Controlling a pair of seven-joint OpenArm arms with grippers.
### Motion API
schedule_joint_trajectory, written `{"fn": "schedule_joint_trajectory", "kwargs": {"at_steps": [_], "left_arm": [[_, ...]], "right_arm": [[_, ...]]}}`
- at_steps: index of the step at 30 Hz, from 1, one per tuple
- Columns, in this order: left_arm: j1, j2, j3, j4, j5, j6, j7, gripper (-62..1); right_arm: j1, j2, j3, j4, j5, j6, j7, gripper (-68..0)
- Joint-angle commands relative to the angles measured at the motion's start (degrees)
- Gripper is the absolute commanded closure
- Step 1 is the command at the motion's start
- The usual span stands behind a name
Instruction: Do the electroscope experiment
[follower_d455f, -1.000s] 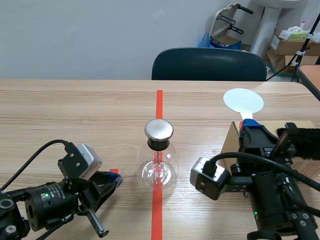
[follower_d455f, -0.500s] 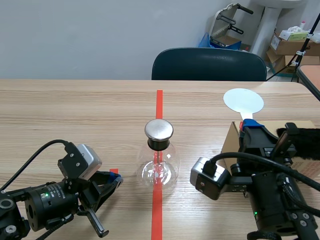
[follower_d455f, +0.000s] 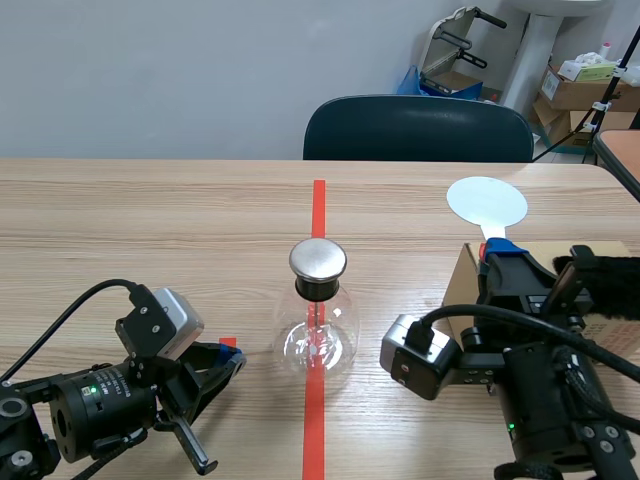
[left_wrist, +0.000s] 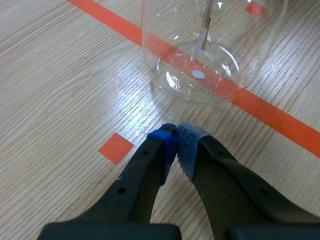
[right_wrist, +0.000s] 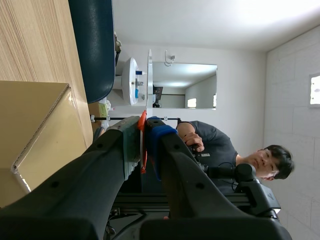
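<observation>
**Flask** (follower_d455f: 318, 335): clear glass with a metal cap (follower_d455f: 318, 258). Stands upright mid-table (follower_d455f: 150, 220) on the red tape line, nearer the front edge. A thin strip hangs inside. Nothing touches it.

**Right gripper** (follower_d455f: 497, 250): clamped on the orange handle of a white disc paddle (follower_d455f: 486, 203), held over the table's right side. The disc is well apart from the cap and is probably the charged piece, awaiting approach.

**Left gripper** (follower_d455f: 234, 358): fingers pressed together on nothing, low by the front edge near the flask. Likely parked.

**Box** (follower_d455f: 458, 285): cardboard, toward the front right corner, under the right arm. It may crowd a low sweep toward the cap.

**Chair** (follower_d455f: 418, 130): beyond the far edge.
</observation>
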Motion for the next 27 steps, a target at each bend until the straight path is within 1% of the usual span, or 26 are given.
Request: {"fn": "schedule_joint_trajectory", "kwargs": {"at_steps": [1, 4, 9, 11, 13, 14, 15, 17, 18, 19, 21, 23, 26, 27], "left_arm": [[-0.02, -0.02, -0.13, 1.18, 0.04, -0.24, -0.79, -4.1], [-0.02, -0.33, -0.13, 1.2, 0.04, -1.49, -0.85, -4.3], [-0.02, -1.64, -0.13, 1.92, -0.76, -5.25, -1.68, -4.4], [-0.02, -2.34, -0.11, 2.75, -2.08, -6.86, -1.79, -8.0], [-0.02, -3.21, -0.11, 3.74, -2.84, -8.24, -2.89, -13.5], [-0.02, -3.72, -0.11, 4.26, -3.1, -8.92, -3.32, -15.6], [-0.02, -4.13, -0.11, 4.83, -3.58, -9.29, -3.58, -16.7], [-0.02, -5.01, -0.11, 6.05, -5.03, -9.73, -3.89, -16.7], [-0.02, -5.49, -0.11, 6.69, -5.51, -10.08, -4.11, -16.7], [-0.02, -5.92, -0.11, 7.37, -5.97, -10.56, -4.17, -16.7], [0.0, -6.93, -0.11, 8.63, -7.06, -11.52, -4.17, -16.8], [0.0, -8.07, -0.11, 9.97, -8.48, -12.48, -4.22, -16.8], [0.0, -9.6, -0.11, 11.89, -10.45, -13.66, -4.22, -19.2], [0.0, -10.01, -0.11, 12.48, -10.54, -13.73, -4.22, -21.4]], "right_arm": [[0.48, 0.5, 0.17, 0.39, -0.15, -0.66, -0.42, -1.1], [0.5, 0.55, 0.17, 0.39, -0.17, -0.74, -0.42, -1.1], [0.5, 0.66, 0.17, 0.42, -0.24, -0.92, -0.17, -1.1], [0.5, 0.66, 0.17, 0.44, -0.24, -1.18, -0.15, -1.1], [0.48, 1.05, 0.17, 0.44, -0.22, -2.21, 0.72, -1.1], [0.48, 1.33, 0.17, 0.44, -0.22, -3.23, 1.18, -1.1], [0.42, 1.53, 0.17, 0.44, -0.22, -4.52, 1.77, -1.1], [0.24, 1.51, 0.72, 0.44, 0.98, -6.71, 2.82, -1.1], [-0.15, 1.42, 1.57, 0.44, 1.57, -6.71, 3.48, -1.1], [-0.74, 1.44, 2.75, 0.44, 2.05, -6.69, 4.68, -1.1], [-2.64, 1.44, 5.97, 0.46, 3.69, -6.73, 8.81, -1.1], [-5.14, 1.44, 9.57, 0.46, 5.9, -8.85, 14.71, -1.1], [-8.81, 1.44, 15.45, 0.72, 9.25, -8.85, 23.61, -1.1], [-9.81, 1.44, 17.44, 0.72, 10.8, -8.85, 26.64, -1.1]]}}
